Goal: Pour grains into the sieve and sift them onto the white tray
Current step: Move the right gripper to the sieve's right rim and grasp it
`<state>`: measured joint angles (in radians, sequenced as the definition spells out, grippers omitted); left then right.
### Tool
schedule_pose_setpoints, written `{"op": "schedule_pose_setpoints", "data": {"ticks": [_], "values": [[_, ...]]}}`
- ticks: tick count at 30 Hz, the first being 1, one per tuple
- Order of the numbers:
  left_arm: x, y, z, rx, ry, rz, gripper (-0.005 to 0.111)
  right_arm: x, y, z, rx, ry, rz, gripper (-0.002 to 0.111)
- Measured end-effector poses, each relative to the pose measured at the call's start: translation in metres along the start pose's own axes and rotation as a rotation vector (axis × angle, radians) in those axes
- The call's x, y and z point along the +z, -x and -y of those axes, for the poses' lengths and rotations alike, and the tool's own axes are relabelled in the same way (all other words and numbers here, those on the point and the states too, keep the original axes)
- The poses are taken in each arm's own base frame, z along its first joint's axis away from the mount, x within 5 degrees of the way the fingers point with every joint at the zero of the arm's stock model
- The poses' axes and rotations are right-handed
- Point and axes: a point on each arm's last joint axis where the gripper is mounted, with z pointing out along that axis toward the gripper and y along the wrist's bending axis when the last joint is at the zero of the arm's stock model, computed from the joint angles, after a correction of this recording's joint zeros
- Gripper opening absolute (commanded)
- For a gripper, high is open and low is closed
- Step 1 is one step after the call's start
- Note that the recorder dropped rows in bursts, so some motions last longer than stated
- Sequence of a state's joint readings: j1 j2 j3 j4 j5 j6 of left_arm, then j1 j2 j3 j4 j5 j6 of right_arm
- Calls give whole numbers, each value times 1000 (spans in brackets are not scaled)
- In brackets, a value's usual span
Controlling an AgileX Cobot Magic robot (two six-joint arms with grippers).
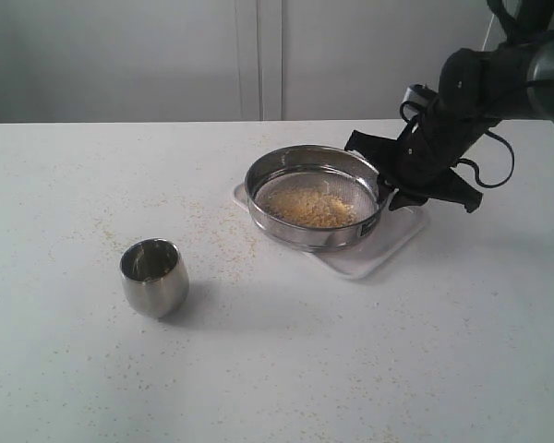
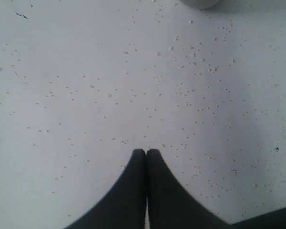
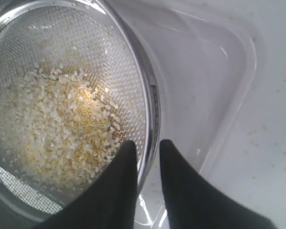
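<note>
The sieve (image 1: 305, 242), a wide steel ring with a mesh bottom, sits on the white tray (image 1: 369, 257) right of the table's middle. A heap of yellow and pale grains (image 1: 314, 210) lies on its mesh. My right gripper (image 1: 385, 189) is at the sieve's right rim. In the right wrist view it (image 3: 147, 143) stands open astride the rim of the sieve (image 3: 150, 95), one finger over the grains (image 3: 57, 129), the other over the tray (image 3: 214, 71). My left gripper (image 2: 146, 151) is shut and empty above the bare, speckled table; the exterior view does not show it.
A small rounded steel cup (image 1: 154, 277) stands upright at the front left of the table, apart from the tray. Stray specks of grain are scattered over the white tabletop (image 1: 277, 369). A white wall runs behind the table's far edge.
</note>
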<state>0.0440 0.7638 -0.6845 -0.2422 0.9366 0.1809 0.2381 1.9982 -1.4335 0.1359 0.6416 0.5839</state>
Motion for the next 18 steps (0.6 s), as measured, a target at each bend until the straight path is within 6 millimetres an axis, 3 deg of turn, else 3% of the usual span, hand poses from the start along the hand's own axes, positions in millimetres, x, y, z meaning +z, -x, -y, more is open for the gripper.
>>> {"op": "schedule_pose_setpoints", "data": {"ticks": [18], "values": [[0, 0, 0, 0, 0, 0, 0, 44, -6, 7, 100, 0, -31, 27]]}}
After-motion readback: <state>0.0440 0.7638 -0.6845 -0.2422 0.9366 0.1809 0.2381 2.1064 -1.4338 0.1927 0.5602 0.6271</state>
